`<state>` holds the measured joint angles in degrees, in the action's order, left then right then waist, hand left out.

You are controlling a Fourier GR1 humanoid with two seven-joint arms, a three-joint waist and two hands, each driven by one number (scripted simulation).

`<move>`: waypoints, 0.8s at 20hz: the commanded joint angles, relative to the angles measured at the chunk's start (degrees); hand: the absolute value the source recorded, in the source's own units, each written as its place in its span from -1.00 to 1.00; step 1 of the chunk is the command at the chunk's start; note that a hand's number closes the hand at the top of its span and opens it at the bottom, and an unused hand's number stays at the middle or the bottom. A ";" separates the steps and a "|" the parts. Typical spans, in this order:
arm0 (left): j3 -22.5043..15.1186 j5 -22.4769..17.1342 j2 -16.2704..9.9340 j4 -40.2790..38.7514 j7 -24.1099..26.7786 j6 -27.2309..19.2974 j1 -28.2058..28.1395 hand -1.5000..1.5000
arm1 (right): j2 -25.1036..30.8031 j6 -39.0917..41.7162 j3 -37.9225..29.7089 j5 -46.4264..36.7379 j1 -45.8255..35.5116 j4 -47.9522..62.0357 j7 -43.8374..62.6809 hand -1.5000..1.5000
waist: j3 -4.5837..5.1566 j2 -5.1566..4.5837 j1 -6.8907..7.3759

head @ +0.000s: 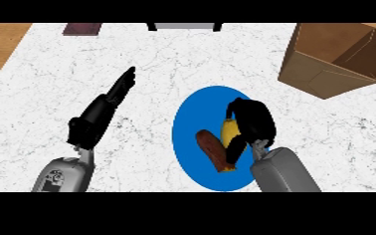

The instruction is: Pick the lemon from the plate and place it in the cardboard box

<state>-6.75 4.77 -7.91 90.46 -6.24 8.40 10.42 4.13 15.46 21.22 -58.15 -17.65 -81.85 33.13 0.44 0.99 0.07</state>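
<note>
White marbled counter (183, 55) spreads under both arms. Your right hand (249, 122) sits over the blue plate (192, 119), fingers curled down around the yellow lemon (230, 132), which peeks out at its left side; a brown item (213, 149) lies on the plate just left of that. You are at the grasp step. Next, lift clear and carry it forward and right to the cardboard box (330, 59). Your left hand (103, 109) rests with fingers straight, well off to the left.
</note>
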 commanded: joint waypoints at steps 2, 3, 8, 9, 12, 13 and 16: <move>-2.13 2.78 2.95 -1.32 1.76 -2.15 -0.72 0.00 | 2.17 -2.38 -3.83 -2.34 0.77 0.93 1.66 1.00 | -0.44 -0.98 -0.15; -1.53 1.40 1.75 2.61 -0.52 -1.00 -1.84 0.00 | 3.69 -3.12 -6.76 -1.52 -0.23 2.22 0.69 1.00 | -0.46 -0.95 0.13; 2.34 0.29 0.11 -4.21 1.88 1.01 2.13 0.00 | 4.79 -6.58 -6.79 -6.41 -2.96 2.09 0.68 1.00 | -0.43 -1.06 -0.06; 1.61 -0.61 -0.10 -0.32 -0.90 2.05 0.47 0.00 | 5.40 -6.37 -4.67 -7.93 1.76 -4.35 2.39 1.00 | -0.43 -0.88 -0.23; -0.68 1.43 1.07 -0.02 0.90 1.09 -1.80 0.00 | 4.83 -8.73 -2.95 -13.36 -0.32 -7.15 6.18 1.00 | -0.42 -0.81 -0.09; 0.08 0.88 0.77 2.30 -0.41 0.94 -2.16 0.00 | 6.78 -7.84 -5.63 -12.19 -2.31 -7.08 4.44 1.00 | -0.43 -0.84 0.08; 0.66 1.93 0.36 -0.22 3.50 0.63 -4.05 0.00 | 6.31 -3.67 -3.02 -13.83 0.29 -18.67 7.89 1.00 | -0.40 -0.72 -0.41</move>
<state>-6.47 6.26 -6.91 90.10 -4.80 8.85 8.96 10.26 9.76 16.71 -69.34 -18.24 -91.63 37.88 0.03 0.19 -0.15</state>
